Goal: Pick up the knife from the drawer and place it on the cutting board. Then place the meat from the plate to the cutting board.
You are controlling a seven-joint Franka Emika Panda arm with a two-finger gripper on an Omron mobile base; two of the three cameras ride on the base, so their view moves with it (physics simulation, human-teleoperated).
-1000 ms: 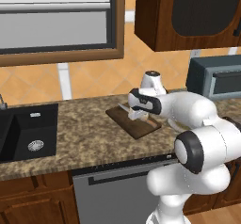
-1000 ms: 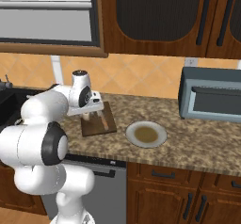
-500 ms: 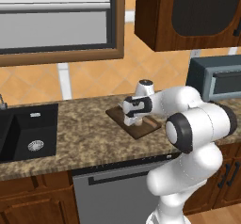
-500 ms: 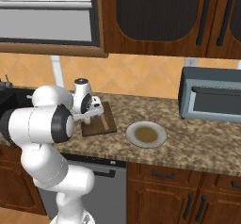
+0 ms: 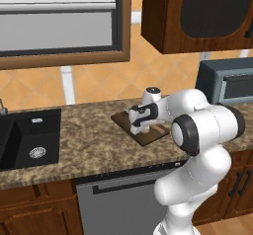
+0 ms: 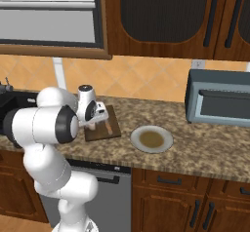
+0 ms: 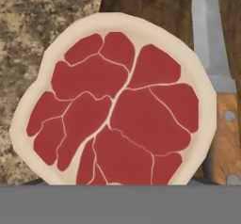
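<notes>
Two base cameras show the white arm reaching forward over the speckled granite tabletop [image 5: 84, 135], with its hand lowered onto the cutting board [image 5: 148, 133], a dark brown board lying flat on the stone between the sink [image 5: 24, 137] and the microwave [image 5: 230, 81]. In the right base view the hand sits over the board's left part [image 6: 110, 126], and a pale plate [image 6: 151, 139] with a brownish centre rests on the tabletop just to the right of the board, apart from it. The fingers [image 5: 137, 129] point down at the board; the fingertips themselves are hidden behind the hand and the meat, so I cannot tell whether they are closed on anything or spread. In the hand view the meat [image 7: 117, 105] is very close to the camera: a rounded slice, deep red in lobes divided by pale seams and ringed by a whitish fat rim. It lies partly over the dark wood of the board [image 7: 150, 2] and partly over the granite [image 7: 42, 25] at the left of that view. Whether it rests on the board or hangs just above it cannot be told. Right beside it on the board lies the knife [image 7: 214, 63], its grey blade running toward the top of the view and its brown riveted handle toward the bottom, close along the meat's edge.
</notes>
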